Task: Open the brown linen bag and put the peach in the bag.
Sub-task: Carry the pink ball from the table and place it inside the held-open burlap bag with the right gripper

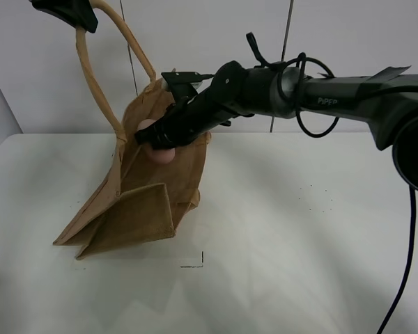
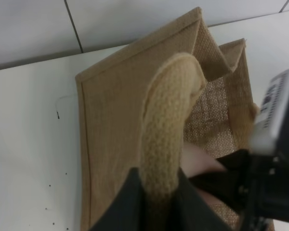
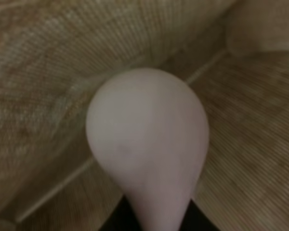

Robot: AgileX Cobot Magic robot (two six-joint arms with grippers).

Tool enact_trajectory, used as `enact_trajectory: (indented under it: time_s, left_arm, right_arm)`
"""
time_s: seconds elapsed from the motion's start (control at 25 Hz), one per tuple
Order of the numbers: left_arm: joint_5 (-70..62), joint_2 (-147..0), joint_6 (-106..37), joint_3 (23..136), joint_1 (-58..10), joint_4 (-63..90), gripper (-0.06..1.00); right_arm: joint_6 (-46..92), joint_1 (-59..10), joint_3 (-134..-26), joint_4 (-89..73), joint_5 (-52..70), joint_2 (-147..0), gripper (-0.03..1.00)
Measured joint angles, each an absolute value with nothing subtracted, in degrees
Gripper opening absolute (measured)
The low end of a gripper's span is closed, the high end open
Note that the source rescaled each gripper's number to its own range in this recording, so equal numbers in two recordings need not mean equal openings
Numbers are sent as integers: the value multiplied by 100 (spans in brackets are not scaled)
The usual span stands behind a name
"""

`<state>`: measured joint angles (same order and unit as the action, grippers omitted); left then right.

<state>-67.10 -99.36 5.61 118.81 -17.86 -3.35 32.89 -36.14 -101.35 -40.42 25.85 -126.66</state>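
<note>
White table [image 1: 299, 278], matte surface. Brown linen bag [image 1: 136, 216] stands on it at left, base folds splayed on the top. Black corner mark [image 1: 197, 261] near the bag.

White tabletop [image 1: 299, 229]; pale panelled wall [image 1: 209, 42], dark seams [image 1: 288, 28].

The brown linen bag [image 1: 143, 216], a coarse tan jute tote, stands tilted on the left half of the tabletop. Its base is down, a side gusset folds inward and the mouth is open. One beige handle [image 1: 90, 76] is drawn taut above. The peach [image 1: 161, 154], dull pink and smooth, is just inside the mouth with woven walls around it.
</note>
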Motion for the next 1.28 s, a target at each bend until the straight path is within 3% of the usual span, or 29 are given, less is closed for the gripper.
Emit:
enact_trajectory:
  time_s: [0.16, 0.24, 0.28, 0.4, 0.52, 0.8, 1.08, 1.28]
  left_arm:
    - [-6710, -9936, 561, 11881, -1786, -335, 0]
    - [-6710, -9936, 561, 11881, -1786, -335, 0]
    - [-6710, -9936, 561, 11881, -1786, -335, 0]
    - [-6710, -9936, 561, 11881, -1786, -335, 0]
    - [-6710, -9936, 561, 11881, -1786, -335, 0]
    - [-6710, -9936, 554, 11881, -1786, -330, 0]
    - [-6710, -9930, 554, 11881, -1786, -336, 0]
    - [-6710, -9930, 554, 11881, -1786, -336, 0]
  right_arm:
    - [3752, -3687, -10135, -4487, 2469, -12888, 0]
    - [3817, -3720, -10135, -4533, 2448, -12916, 8]
    - [3823, -3728, -10135, -4539, 2440, -12917, 17]
    - [3840, -3735, -10135, -4511, 2452, -12917, 72]
    - [3808, -3741, -10135, -4406, 2488, -12932, 94]
    - [2833, -3514, -10524, -3613, 3639, -12887, 100]
    - [1213, -3281, -11798, -1500, 5825, -12881, 100]
    - [619, -3260, -12017, -378, 6401, -12870, 100]
